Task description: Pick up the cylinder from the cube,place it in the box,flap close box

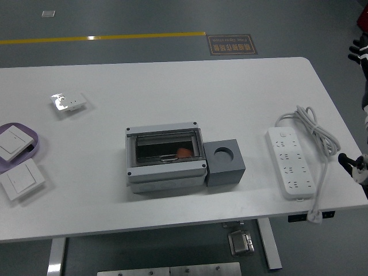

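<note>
The grey box (165, 159) stands mid-table with its clear flap (167, 147) lying down over the opening. The orange cylinder (183, 152) shows through the flap, inside the box at its right end. The dark grey cube (225, 164) touches the box's right side, and its round hole is empty. Of my right arm only black parts show at the picture's right edge, near the table's right side (357, 165) and higher up (360, 47). It is apart from the box and cube. My left arm is out of view.
A white power strip (290, 163) with a coiled cable (315, 132) lies right of the cube. At the left are a white socket plate (69, 103), a switch on a purple tray (12, 144) and another switch (22, 179).
</note>
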`<state>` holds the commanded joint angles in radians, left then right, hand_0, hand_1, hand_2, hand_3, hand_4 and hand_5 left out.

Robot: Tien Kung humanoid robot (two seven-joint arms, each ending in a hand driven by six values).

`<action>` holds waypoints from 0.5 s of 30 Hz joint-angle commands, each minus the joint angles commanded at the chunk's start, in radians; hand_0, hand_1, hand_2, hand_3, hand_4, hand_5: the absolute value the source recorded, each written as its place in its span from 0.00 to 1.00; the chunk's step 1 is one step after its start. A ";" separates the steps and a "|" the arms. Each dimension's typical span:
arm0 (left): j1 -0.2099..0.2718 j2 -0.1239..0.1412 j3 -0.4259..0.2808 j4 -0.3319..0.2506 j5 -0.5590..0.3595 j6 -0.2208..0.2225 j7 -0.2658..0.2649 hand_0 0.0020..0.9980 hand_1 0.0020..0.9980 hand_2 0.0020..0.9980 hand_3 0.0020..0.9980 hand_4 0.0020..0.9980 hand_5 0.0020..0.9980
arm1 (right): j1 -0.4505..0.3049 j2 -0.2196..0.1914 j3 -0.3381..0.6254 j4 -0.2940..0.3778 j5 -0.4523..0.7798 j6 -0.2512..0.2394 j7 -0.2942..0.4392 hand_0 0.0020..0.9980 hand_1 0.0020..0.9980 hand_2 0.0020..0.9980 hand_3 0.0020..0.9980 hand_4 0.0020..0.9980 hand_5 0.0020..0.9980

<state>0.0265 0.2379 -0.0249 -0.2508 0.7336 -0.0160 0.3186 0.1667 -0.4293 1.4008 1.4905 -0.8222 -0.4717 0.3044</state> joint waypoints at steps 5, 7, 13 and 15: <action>-0.011 0.008 -0.008 -0.002 0.012 -0.004 0.003 0.63 0.63 0.56 0.62 0.68 0.34 | 0.002 0.001 0.000 -0.013 0.012 -0.002 0.009 0.72 0.65 0.66 0.68 0.77 0.40; -0.016 0.014 -0.010 -0.002 0.016 -0.005 0.004 0.63 0.63 0.56 0.62 0.68 0.34 | 0.001 -0.001 0.001 -0.017 0.014 -0.003 0.010 0.72 0.65 0.66 0.68 0.77 0.40; -0.024 0.031 -0.016 -0.004 0.031 -0.007 0.005 0.64 0.63 0.56 0.62 0.69 0.34 | -0.008 -0.007 0.008 -0.019 0.014 -0.004 0.012 0.72 0.65 0.66 0.68 0.78 0.39; -0.025 0.034 -0.030 -0.006 0.061 -0.013 0.011 0.64 0.63 0.56 0.62 0.69 0.34 | -0.010 -0.007 0.013 -0.018 0.011 -0.006 0.013 0.72 0.65 0.66 0.68 0.78 0.39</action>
<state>0.0012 0.2716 -0.0551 -0.2570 0.7948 -0.0287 0.3300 0.1563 -0.4359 1.4140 1.4726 -0.8112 -0.4775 0.3178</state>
